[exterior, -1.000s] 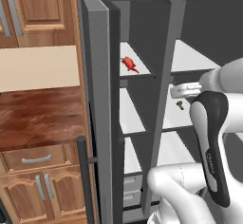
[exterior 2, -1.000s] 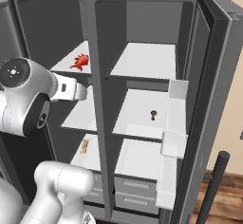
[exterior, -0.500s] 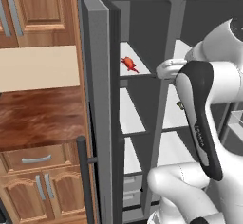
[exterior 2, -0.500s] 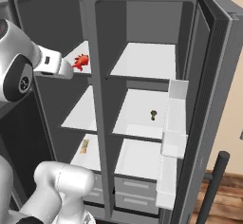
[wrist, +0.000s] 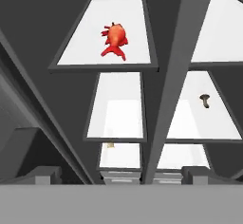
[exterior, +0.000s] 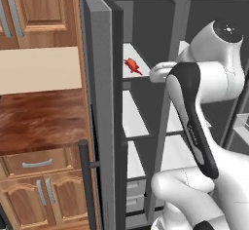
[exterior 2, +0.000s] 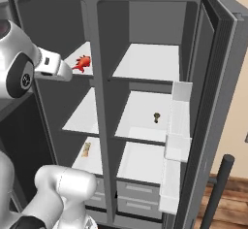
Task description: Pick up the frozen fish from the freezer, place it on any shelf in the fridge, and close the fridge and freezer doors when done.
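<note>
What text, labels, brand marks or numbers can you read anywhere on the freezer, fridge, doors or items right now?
None: no readable word, number or sign on any surface.
The frozen fish is plain red-orange, unmarked.
The small dark item on a fridge shelf and the small pale item low in the freezer are too small to show any label.

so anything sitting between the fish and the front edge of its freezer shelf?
No. In the hand view the frozen fish lies alone on the top freezer shelf; the stretch to the front edge is bare white.
</note>
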